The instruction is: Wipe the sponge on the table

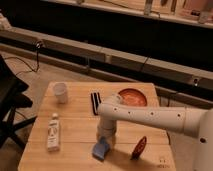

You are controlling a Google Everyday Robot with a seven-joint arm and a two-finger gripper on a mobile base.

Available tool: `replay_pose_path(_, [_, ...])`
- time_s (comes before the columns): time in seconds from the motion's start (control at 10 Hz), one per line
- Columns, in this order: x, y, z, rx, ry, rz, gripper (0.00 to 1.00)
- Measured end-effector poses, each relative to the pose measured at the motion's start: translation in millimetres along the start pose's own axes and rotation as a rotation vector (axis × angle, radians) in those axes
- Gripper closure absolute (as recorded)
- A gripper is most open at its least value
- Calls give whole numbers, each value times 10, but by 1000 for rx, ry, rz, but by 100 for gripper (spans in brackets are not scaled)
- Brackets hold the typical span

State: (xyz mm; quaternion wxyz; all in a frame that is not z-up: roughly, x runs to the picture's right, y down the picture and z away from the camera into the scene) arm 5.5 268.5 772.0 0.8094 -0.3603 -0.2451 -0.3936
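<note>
The light-blue sponge (pixel 101 149) lies on the light-wood table (pixel 75 122) near the front edge, just right of the middle. My gripper (pixel 106 140) reaches straight down from the white arm and sits on the sponge's upper right part, pressing it against the tabletop. The arm's wrist hides the back of the sponge.
A white cup (pixel 60 92) stands at the back left. A white bottle (pixel 53 132) lies at the left. A black ribbed bar (pixel 94 102) lies behind the arm, an orange-red bowl (pixel 132 97) at the back right, a red object (pixel 139 147) at the front right.
</note>
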Motion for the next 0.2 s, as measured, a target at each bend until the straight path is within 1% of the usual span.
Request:
replay_pose_path(0.1, [84, -93, -51, -12, 17, -20, 100])
replay_pose_path(0.2, [138, -247, -91, -18, 26, -52, 100])
